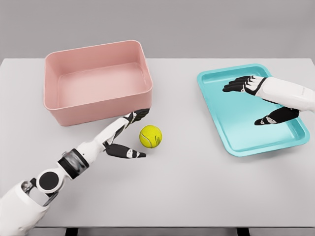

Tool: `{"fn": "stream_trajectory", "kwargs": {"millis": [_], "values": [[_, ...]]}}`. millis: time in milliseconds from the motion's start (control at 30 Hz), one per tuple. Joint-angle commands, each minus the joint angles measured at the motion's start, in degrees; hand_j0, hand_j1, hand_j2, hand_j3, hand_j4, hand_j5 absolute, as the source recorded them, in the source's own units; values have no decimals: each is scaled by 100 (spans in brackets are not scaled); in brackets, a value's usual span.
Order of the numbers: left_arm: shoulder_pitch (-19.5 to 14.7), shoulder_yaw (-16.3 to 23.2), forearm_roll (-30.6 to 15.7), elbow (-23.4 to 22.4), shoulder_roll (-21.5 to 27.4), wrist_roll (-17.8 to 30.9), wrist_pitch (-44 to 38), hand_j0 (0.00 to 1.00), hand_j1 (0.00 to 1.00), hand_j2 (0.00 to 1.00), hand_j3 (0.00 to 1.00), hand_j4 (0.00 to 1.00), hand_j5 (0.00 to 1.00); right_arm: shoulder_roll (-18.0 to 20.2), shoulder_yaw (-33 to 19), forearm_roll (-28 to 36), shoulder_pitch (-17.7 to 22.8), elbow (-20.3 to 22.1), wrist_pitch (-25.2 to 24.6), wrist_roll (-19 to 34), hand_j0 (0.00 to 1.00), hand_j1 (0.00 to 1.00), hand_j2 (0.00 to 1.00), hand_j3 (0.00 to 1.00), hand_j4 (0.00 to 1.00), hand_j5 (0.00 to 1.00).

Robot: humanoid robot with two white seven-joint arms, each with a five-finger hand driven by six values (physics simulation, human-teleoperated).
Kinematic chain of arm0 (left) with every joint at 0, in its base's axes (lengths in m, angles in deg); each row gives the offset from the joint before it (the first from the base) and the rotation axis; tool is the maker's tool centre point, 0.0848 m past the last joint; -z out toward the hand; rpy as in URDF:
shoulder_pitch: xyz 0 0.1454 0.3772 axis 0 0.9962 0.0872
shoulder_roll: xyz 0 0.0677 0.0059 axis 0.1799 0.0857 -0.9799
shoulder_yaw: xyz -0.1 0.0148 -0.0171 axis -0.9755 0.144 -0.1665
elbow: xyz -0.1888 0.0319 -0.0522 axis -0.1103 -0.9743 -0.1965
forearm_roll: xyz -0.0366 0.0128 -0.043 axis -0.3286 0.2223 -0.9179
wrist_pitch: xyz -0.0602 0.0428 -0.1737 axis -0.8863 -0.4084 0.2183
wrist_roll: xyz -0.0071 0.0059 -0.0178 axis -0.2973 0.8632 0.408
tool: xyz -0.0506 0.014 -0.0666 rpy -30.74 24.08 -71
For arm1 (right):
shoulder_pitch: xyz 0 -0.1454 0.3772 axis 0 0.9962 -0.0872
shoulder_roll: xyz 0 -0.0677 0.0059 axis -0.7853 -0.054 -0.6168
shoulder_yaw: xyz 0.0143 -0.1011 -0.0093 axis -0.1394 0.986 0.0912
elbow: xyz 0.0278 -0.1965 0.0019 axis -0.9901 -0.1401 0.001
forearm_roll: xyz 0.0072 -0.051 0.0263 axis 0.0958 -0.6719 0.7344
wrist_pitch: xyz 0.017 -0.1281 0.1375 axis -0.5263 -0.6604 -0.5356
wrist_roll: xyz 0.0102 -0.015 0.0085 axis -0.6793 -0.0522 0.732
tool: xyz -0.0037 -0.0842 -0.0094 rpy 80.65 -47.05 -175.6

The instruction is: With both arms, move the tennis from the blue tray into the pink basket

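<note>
A yellow-green tennis ball lies on the grey table between the pink basket and the blue tray. My left hand reaches in from the lower left, open, fingers and thumb spread on the ball's left side, close to it without clasping it. My right hand hovers open over the blue tray, fingers pointing left, thumb lower down. The tray holds nothing. The basket is hollow and holds nothing.
The pink basket stands at the back left of the table; its front wall is just behind my left fingers. The blue tray lies at the right, angled slightly.
</note>
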Motion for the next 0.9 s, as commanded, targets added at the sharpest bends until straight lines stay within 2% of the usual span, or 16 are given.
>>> {"fn": "stream_trajectory", "kwargs": {"millis": [0, 200, 600, 867], "values": [[0, 0, 0, -28, -42, -1, -42, 100, 100, 100, 100, 100, 100, 6, -1, 43, 0, 8, -17, -3, 100, 100, 100, 100, 100, 100], [-79, 44, 62, -177, -165, -1, -95, 100, 100, 100, 100, 100, 100, -3, 7, 43, 62, -1, -17, -3, 100, 100, 100, 100, 100, 100], [-105, 52, 466, -362, -420, -27, -69, 100, 100, 100, 100, 100, 100, 6, -1, 51, 62, 8, -17, -3, 100, 100, 100, 100, 100, 100], [-105, 123, 580, -423, -499, -45, -42, 95, 95, 95, 95, 95, 95, 23, -28, 51, 70, 122, -17, -3, 100, 100, 100, 100, 100, 100]]}}
